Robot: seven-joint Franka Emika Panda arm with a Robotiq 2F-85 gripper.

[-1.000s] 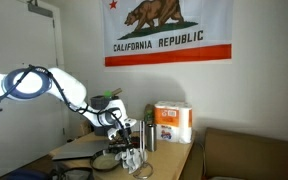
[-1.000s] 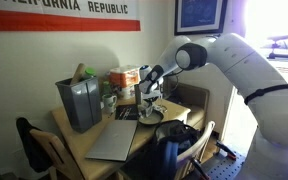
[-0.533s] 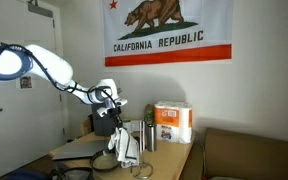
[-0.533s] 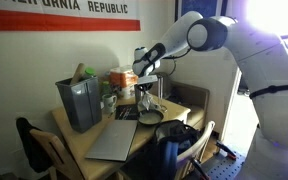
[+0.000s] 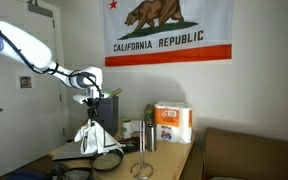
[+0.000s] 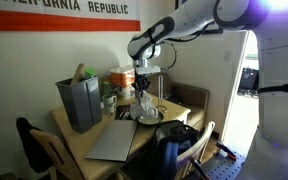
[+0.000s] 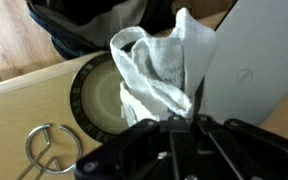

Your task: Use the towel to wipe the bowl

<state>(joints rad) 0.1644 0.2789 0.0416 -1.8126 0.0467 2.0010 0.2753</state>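
Note:
My gripper (image 5: 91, 104) is shut on a white towel (image 5: 90, 134) that hangs down from it above the table; the gripper also shows in an exterior view (image 6: 142, 73) with the towel (image 6: 144, 96) below it. In the wrist view the towel (image 7: 159, 62) bunches out from between my closed fingers (image 7: 147, 140). The bowl (image 7: 96, 95), dark-rimmed with a pale inside, sits on the wooden table below the towel; it also shows in both exterior views (image 5: 108, 161) (image 6: 148, 116). The towel hangs above the bowl, apart from it.
A closed silver laptop (image 6: 114, 139) lies on the table (image 7: 14, 110) next to the bowl. A grey bin (image 6: 79, 103), jars and a paper-towel pack (image 5: 172, 123) stand at the back. A wire ring stand (image 7: 46, 150) sits near the bowl. A dark bag (image 6: 177, 135) rests by the table edge.
My gripper has risen from beside the bowl, lifting the towel up and away with it. The towel now hangs free above the bowl instead of beside it.

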